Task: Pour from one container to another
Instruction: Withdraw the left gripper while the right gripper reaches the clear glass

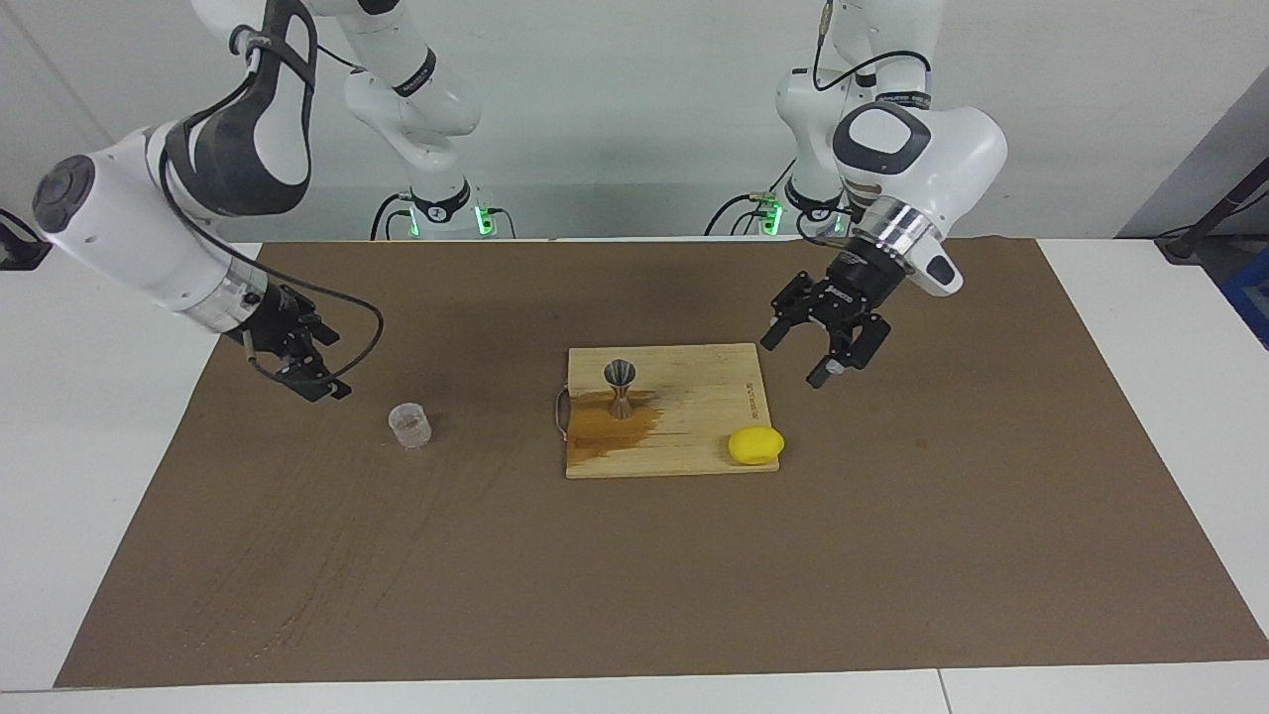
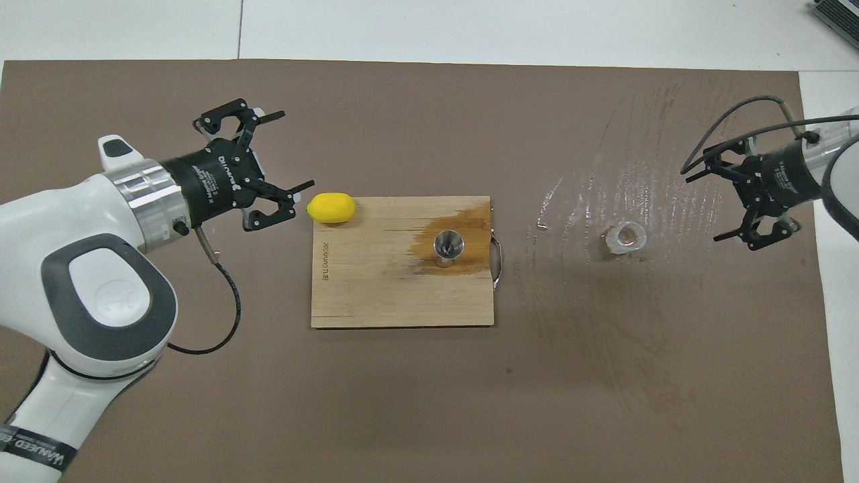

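Jigger (image 1: 622,388) upright on wet patch of cutting board (image 1: 694,456) | clear cup (image 1: 409,424) on mat, toward right arm's end | lemon (image 1: 755,445) at board corner | left gripper (image 1: 826,349) fingers spread, empty, off board | right gripper (image 1: 315,382) near cup, fingers spread, empty

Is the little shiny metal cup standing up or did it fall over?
Standing up: the silver hourglass-shaped metal jigger rests on its base, mouth upward.

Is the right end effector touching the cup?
Apart. The facing view shows brown mat between the open right end effector and the cup.
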`<state>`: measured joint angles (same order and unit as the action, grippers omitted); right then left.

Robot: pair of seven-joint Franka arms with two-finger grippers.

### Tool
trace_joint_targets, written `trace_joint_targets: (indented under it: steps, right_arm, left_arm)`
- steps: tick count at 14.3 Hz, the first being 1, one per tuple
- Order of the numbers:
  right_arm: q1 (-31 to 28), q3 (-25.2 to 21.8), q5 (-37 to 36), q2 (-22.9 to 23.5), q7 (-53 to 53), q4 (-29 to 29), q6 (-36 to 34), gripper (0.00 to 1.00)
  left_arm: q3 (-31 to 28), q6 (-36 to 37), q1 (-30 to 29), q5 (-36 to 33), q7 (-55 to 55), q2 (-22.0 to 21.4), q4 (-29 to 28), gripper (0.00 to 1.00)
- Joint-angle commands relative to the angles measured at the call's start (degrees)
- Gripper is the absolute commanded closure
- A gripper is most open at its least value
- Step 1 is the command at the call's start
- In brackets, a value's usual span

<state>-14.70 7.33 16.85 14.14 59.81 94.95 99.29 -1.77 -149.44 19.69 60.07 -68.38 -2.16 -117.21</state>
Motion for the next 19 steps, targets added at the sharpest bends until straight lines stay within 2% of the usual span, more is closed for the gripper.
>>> trace_joint_targets:
  steps: [1,5,9,10,14,16,19]
  right_arm:
    - [-1.81,0.50,4.76,0.01,1.89,6.02,6.16,0.00]
    - [-3.14,0.50,10.91,2.20,1.01,10.87,12.59,0.00]
    - [-5.42,0.50,16.89,8.26,-3.98,10.96,14.35,0.00]
    - [-5.68,0.50,17.95,9.41,-6.43,10.96,14.53,0.00]
    - [-5.69,0.58,20.67,10.91,-7.86,12.10,16.55,0.00]
    - [-5.34,0.58,23.13,10.13,-9.26,15.60,17.95,0.00]
    - [-5.16,0.58,25.95,9.07,-10.93,18.52,18.22,0.02]
  left_arm:
    - [0.45,4.15,-5.60,-10.98,0.26,-0.13,2.33,0.00]
    - [0.45,6.88,-10.54,-32.68,0.35,0.14,6.11,0.00]
    - [0.36,16.17,-11.86,-53.52,5.85,0.32,10.24,0.00]
    - [0.27,18.37,-11.95,-55.48,11.37,0.32,10.94,0.00]
    - [0.27,30.93,-14.50,-56.28,41.75,0.84,14.98,0.00]
    - [0.27,37.17,-15.37,-57.60,55.57,0.67,16.13,0.00]
    - [0.18,45.18,-15.64,-57.61,64.94,0.23,17.01,0.00]
